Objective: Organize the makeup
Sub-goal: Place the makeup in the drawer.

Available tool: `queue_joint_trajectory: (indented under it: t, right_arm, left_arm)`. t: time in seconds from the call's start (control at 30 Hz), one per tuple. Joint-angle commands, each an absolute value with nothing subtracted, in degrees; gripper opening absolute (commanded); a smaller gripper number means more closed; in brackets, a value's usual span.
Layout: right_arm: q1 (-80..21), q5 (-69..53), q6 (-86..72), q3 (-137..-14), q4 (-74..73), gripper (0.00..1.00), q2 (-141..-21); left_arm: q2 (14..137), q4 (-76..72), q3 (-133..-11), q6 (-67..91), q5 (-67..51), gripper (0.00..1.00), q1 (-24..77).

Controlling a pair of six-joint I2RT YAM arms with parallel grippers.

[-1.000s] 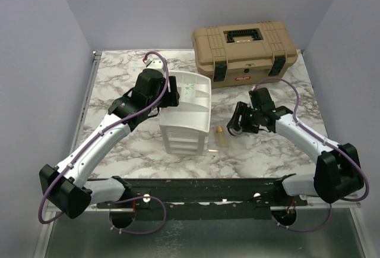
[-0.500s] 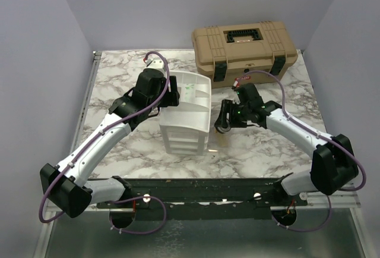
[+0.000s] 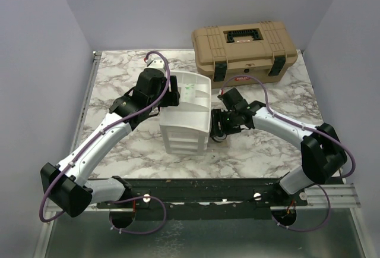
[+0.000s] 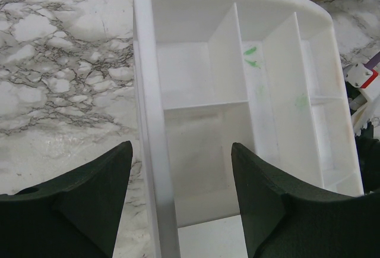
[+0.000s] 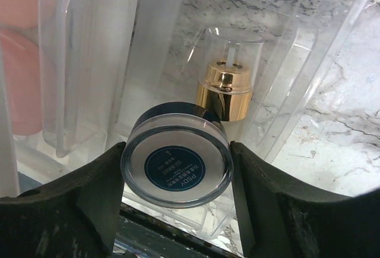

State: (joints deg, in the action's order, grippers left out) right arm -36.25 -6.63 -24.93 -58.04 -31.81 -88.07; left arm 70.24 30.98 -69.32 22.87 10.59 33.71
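Observation:
My right gripper (image 5: 176, 148) is shut on the round blue-centred compact (image 5: 176, 166), one finger on each side of its clear rim. In the top view the right gripper (image 3: 218, 129) is low beside the right side of the white drawer unit (image 3: 186, 121). Behind the compact, clear plastic walls enclose a gold-capped small bottle (image 5: 225, 94). Pink shapes (image 5: 21, 79) show blurred at the left, behind translucent plastic. My left gripper (image 4: 181, 169) is open and empty, its fingers straddling the left wall of the drawer unit's top tray (image 4: 148, 91); it also shows in the top view (image 3: 171, 95).
The tan toolbox (image 3: 243, 47) stands closed at the back right of the marble table (image 3: 113, 79). The top tray has several empty compartments (image 4: 202, 145) with green smudges (image 4: 250, 56). A white connector and purple cable (image 4: 361, 75) lie at the tray's right edge.
My right arm has swung left with the compact, from mid-right table to the drawer unit's right side, now covering the spot where a small gold item lay. The left arm has not moved.

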Motion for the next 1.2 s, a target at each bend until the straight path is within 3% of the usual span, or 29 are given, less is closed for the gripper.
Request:
queue_joint_trajectory:
  t: [0.0, 1.17]
  right_arm:
    - [-37.20, -5.27, -22.89, -59.34, -34.28, 0.59, -88.93]
    - [-38.67, -4.72, -23.88, -60.41, -34.36, 0.71, -90.33]
  left_arm:
    - [70.52, 34.01, -69.71, 22.14, 9.71, 0.69, 33.62]
    - [68.85, 34.28, -69.06, 22.72, 10.24, 0.69, 33.67]
